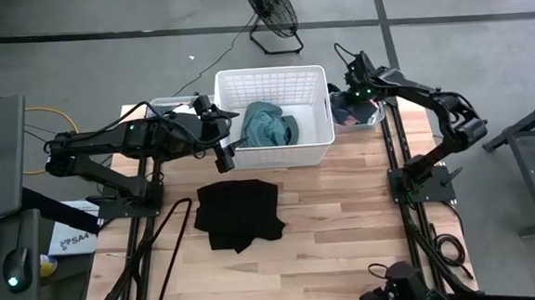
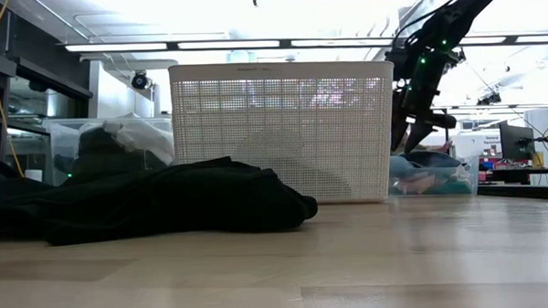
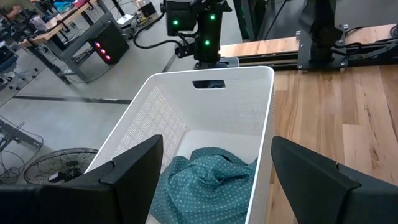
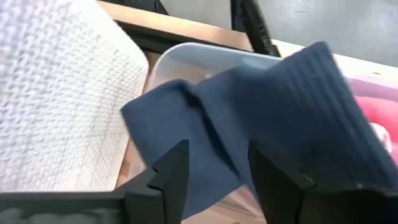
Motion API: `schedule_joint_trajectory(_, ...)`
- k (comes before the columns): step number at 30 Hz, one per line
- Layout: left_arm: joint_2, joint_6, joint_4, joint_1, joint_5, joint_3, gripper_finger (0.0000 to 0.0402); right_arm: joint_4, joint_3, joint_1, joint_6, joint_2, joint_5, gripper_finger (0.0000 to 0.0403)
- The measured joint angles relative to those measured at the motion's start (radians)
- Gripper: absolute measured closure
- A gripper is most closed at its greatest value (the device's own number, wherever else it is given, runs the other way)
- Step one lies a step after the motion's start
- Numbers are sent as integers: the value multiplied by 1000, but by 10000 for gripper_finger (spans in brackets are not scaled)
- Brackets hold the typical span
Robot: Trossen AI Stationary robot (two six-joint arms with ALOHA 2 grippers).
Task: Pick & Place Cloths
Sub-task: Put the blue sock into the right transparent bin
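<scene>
basket (image 1: 317, 119) mid-table | fan (image 1: 270, 10) on floor | mouse (image 1: 15, 280), probably

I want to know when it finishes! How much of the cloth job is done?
Done: a teal cloth lies in the white basket. In hand: the right claw hangs over a dark blue cloth in the clear bin, fingers apart. Left: the black cloth on the table. The left claw waits open above the basket.

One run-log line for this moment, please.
left gripper: open over white basket | teal cloth: in basket | right gripper: open at dark blue cloth in clear bin | black cloth: on table
</scene>
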Motion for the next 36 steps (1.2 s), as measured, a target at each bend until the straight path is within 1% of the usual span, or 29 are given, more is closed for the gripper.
schedule_joint_trajectory(4, 0, 0, 0, 0, 0, 0, 107, 7, 0, 20, 3, 2, 18, 241)
schedule_joint_trajectory(8, 0, 0, 0, 0, 0, 0, 107, 18, 0, 5, 57, 6, 148, 242)
schedule_joint_trajectory(9, 0, 0, 0, 0, 0, 0, 107, 37, 0, 0, 58, 6, 165, 242)
schedule_joint_trajectory(14, 0, 0, 0, 0, 0, 0, 107, 134, 0, -28, 59, 6, 152, 242)
schedule_joint_trajectory(18, 0, -2, 0, 0, 0, 0, 107, 172, 1, -29, 59, 18, 173, 242)
schedule_joint_trajectory(21, 0, -2, -1, 0, 0, 0, 107, 167, 1, -29, 58, 44, 171, 243)
schedule_joint_trajectory(25, 0, -7, -4, 0, 1, 0, 107, 124, 1, -28, 55, 96, 93, 243)
schedule_joint_trajectory(27, 0, -15, -9, 0, 2, 0, 107, 85, 1, -28, 52, 117, 79, 243)
schedule_joint_trajectory(29, 0, -24, -15, 0, 2, 0, 107, 43, 1, -26, 58, 128, 101, 243)
schedule_joint_trajectory(33, 0, -24, -29, 0, 2, 0, 107, -15, 1, -26, 62, 130, 203, 243)
schedule_joint_trajectory(36, 0, -24, -27, 0, 2, 0, 107, -14, 1, -31, 62, 130, 216, 243)
